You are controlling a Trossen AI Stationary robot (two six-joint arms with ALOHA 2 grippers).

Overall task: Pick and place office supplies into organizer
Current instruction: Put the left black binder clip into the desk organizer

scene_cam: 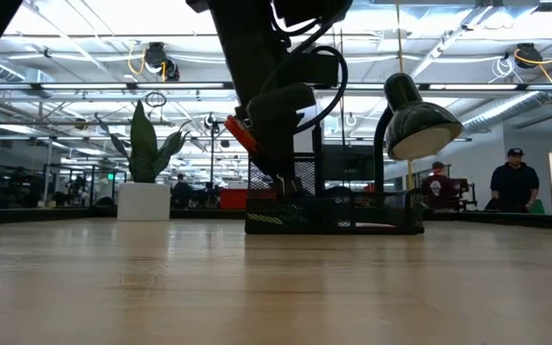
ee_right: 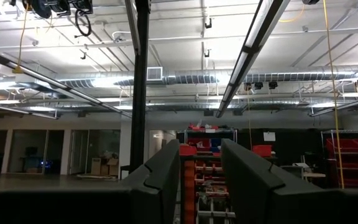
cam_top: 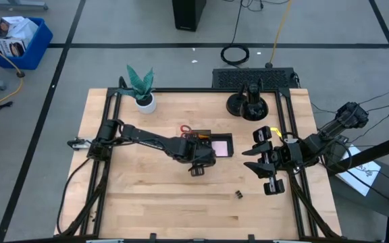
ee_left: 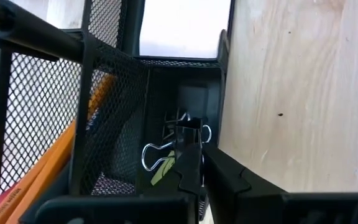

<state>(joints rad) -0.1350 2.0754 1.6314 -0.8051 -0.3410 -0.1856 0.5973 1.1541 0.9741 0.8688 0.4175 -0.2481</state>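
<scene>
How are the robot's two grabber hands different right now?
The left gripper reaches down into the black organizer, while the right gripper waits off by the table's right edge. The left gripper pinches a binder clip; the right gripper holds nothing, its fingers apart. Both have two dark fingers.

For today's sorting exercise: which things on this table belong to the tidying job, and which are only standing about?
Part of the job:
organizer
binder clip in the left pincer, over a compartment
pencils
scissors
pink pad
loose clip on the table

Standing about:
potted plant
desk lamp
right pincer, waiting at the table's right edge
</scene>
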